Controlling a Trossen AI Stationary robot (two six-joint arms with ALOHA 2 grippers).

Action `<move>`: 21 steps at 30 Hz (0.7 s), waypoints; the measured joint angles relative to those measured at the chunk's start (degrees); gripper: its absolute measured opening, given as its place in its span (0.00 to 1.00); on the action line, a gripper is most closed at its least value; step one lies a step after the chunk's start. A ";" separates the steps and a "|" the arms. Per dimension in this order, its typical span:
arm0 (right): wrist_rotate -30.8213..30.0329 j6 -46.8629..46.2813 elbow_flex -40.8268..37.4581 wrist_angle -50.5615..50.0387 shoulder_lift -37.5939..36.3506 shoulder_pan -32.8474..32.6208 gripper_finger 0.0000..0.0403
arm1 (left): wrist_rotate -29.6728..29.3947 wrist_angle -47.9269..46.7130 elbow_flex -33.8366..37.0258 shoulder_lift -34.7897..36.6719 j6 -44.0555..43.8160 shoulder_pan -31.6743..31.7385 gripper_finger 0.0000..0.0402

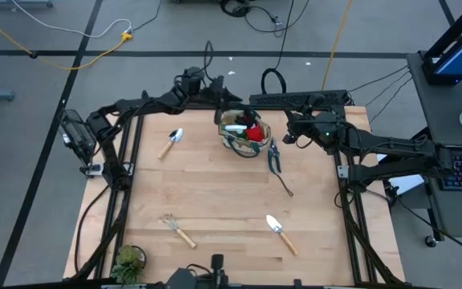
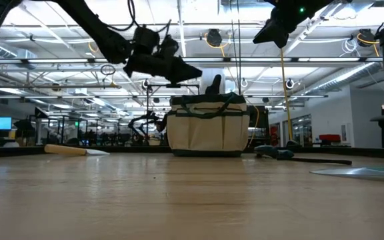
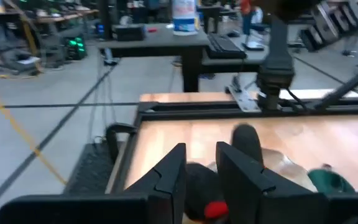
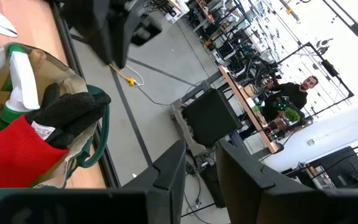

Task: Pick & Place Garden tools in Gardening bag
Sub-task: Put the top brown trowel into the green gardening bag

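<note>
— Above the bag (image 1: 245, 136) at the worktop's (image 1: 223, 201) far edge — the left gripper (image 1: 217, 90)?
— Yes, jaws slightly parted, empty. Right gripper (image 1: 289, 132) beside the bag, jaws parted, empty.
— Tools?
— Red-and-black item (image 1: 253, 131) inside; shears (image 1: 274, 157) just beside; trowels (image 1: 280, 234) and fork (image 1: 177, 229) on the worktop.

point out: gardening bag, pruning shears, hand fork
gardening bag (image 2: 209, 130), low view, front fabric wall.
pruning shears (image 1: 275, 158), high view, dark handles.
hand fork (image 1: 179, 230), high view, where tines meet wooden handle.
</note>
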State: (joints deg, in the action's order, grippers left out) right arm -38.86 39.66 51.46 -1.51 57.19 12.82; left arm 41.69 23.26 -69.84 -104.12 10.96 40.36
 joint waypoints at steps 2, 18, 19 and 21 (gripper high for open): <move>0.01 0.00 0.00 0.00 0.01 0.00 0.20 | -2.54 -1.85 0.00 1.92 -0.50 0.12 0.23; -0.01 0.19 0.00 0.00 0.02 0.00 0.20 | -38.72 -43.08 0.00 17.37 -7.43 -2.66 0.23; 0.01 0.19 0.00 0.00 0.02 0.00 0.20 | -40.45 -45.43 0.00 17.99 -8.80 -2.90 0.23; 0.01 0.22 0.00 0.00 0.02 0.00 0.20 | -43.65 -49.40 0.00 18.96 -11.21 -3.59 0.23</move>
State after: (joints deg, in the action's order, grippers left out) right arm -38.85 39.88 51.46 -1.52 57.21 12.82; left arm -1.95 -26.13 -69.84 -85.16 -0.25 36.77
